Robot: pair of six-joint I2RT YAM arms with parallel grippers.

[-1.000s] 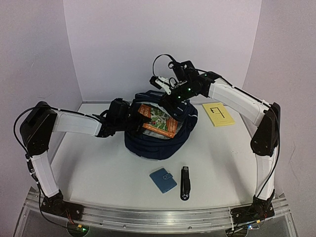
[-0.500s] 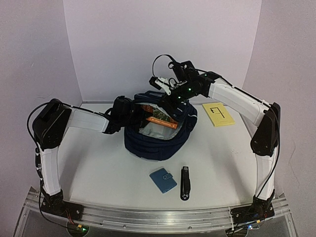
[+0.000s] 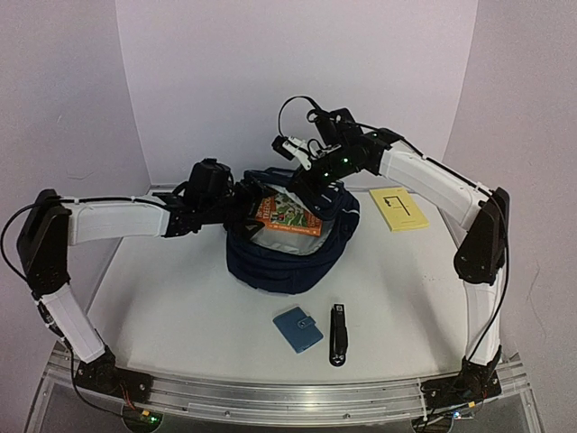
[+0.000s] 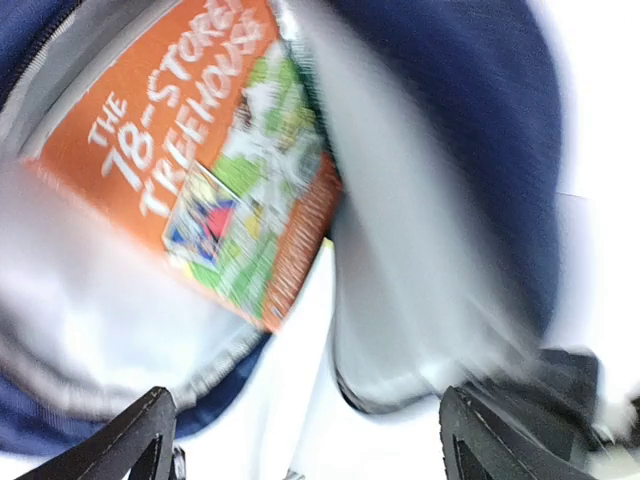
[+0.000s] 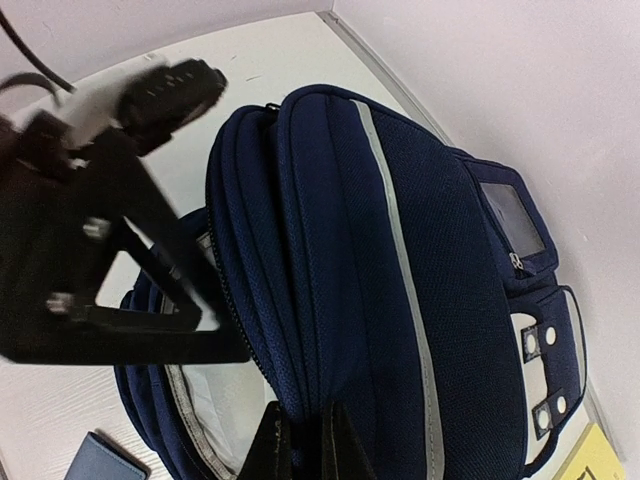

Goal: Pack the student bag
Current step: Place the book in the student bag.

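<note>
Navy striped fabric backpack [image 3: 288,262] is sitting centre frame in the top view, mouth open. My right gripper [image 5: 305,440] is pinching its rim; my left gripper [image 4: 315,440] is hanging spread over the orange paperback book [image 4: 200,150] inside. Risk: thin fabric slipping from my pinch, mouth collapsing on the book.

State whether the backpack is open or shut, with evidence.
Open: the backpack gapes at its mouth, with an orange book showing inside.
</note>
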